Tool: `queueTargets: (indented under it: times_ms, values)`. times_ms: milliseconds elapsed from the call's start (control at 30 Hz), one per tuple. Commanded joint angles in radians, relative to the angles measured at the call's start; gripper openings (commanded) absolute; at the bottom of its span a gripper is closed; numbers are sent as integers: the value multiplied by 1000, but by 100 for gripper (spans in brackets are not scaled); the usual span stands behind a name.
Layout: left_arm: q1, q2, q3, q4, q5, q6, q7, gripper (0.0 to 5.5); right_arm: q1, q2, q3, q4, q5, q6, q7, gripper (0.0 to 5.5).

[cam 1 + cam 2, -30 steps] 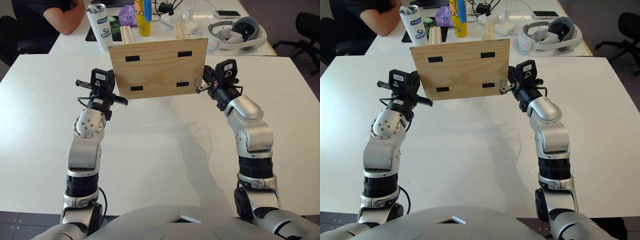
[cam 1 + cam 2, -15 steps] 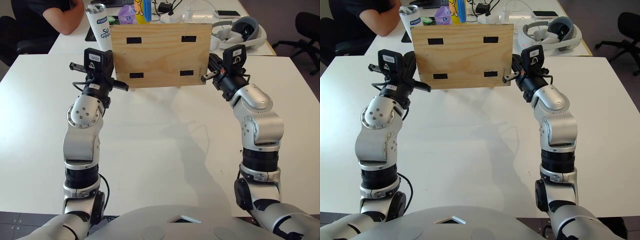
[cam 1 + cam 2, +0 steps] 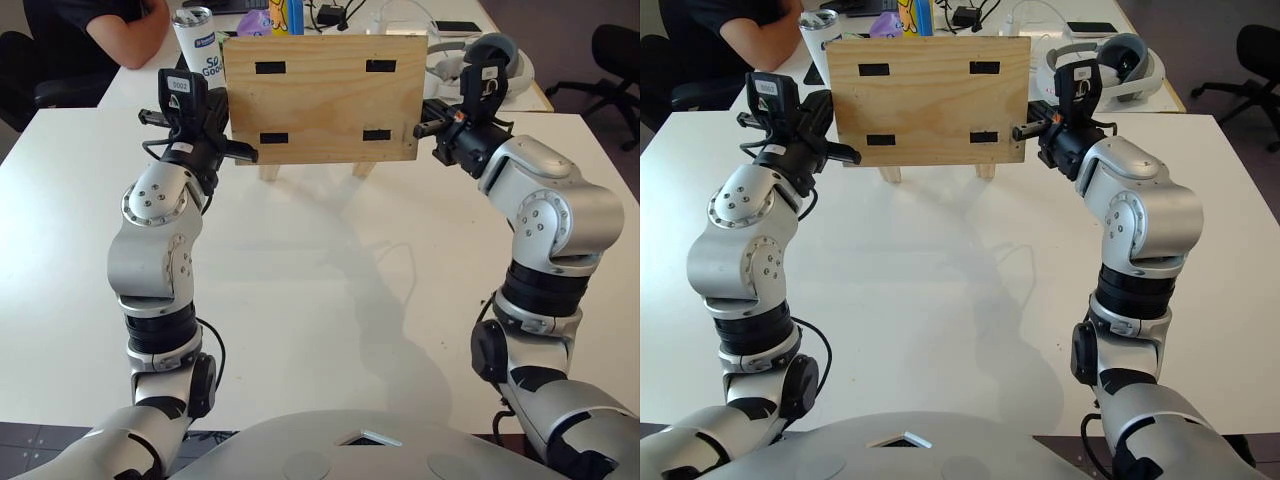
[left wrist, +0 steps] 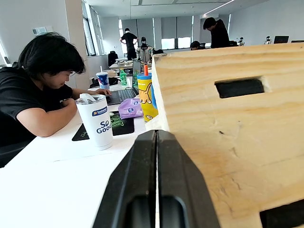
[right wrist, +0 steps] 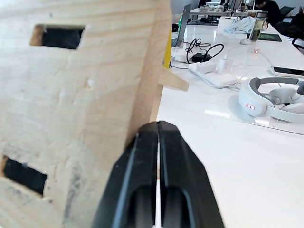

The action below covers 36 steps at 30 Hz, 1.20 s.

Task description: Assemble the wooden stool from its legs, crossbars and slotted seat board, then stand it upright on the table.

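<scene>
**With both pincers pressed against its sides, the stool is held on edge at the back of the table**

Where the head view reaches its upper middle, the seat board [image 3: 320,95] stands on edge, its broad face turned toward the camera. Four dark slots [image 3: 270,68] sit near its corners. Two pale leg ends [image 3: 268,172] [image 3: 365,169] poke out just below its bottom edge. Whether they touch the white table [image 3: 320,300] I cannot tell.

At the board's left edge, in the upper left of the frame, is the left gripper [image 3: 249,157]. The wrist view shows its two black fingers [image 4: 137,175] pressed together with only a thin seam between them, right beside the wood. At the board's right edge, in the upper right, the right gripper [image 3: 419,128] is set the same way. Its fingers [image 5: 137,175] are also pressed together against the board's side, so the board sits between the two pincers rather than inside either one.

Behind the board, along the top of the frame, a second table carries a white tumbler [image 3: 195,40], a yellow bottle [image 4: 146,97], a purple pouch [image 4: 129,108], cables with a white charger [image 5: 216,76] and a white headset [image 3: 500,55].
</scene>
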<state>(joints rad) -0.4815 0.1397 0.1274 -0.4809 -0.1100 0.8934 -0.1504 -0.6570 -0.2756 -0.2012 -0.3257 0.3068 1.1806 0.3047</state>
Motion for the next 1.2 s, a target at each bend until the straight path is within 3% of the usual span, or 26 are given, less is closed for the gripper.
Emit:
queueTargets:
  times_ms: [33,300,433,600,733,933,1200]
  values:
    - [-120,-67,-5,-54,-142,115,-46,1,-139,95,-34,-76,146,101,24,0]
    - [-342,-121,222,7,-281,390,-24,1,-297,135,-226,-44,163,325,-12,0]
    - [-259,-46,178,43,-291,399,-75,1,-198,91,-153,-80,146,342,5,0]
    - [13,34,30,-147,-267,334,-92,1,163,42,-95,-322,134,314,2,0]
    - [137,124,-8,-183,-143,29,-81,1,270,-24,-43,-368,81,141,-7,0]
    - [208,52,121,-100,-24,-442,66,1,262,14,-82,-202,-19,-262,-77,0]
    - [160,30,83,27,2,-576,104,1,325,-37,-46,-33,-145,-502,-128,0]
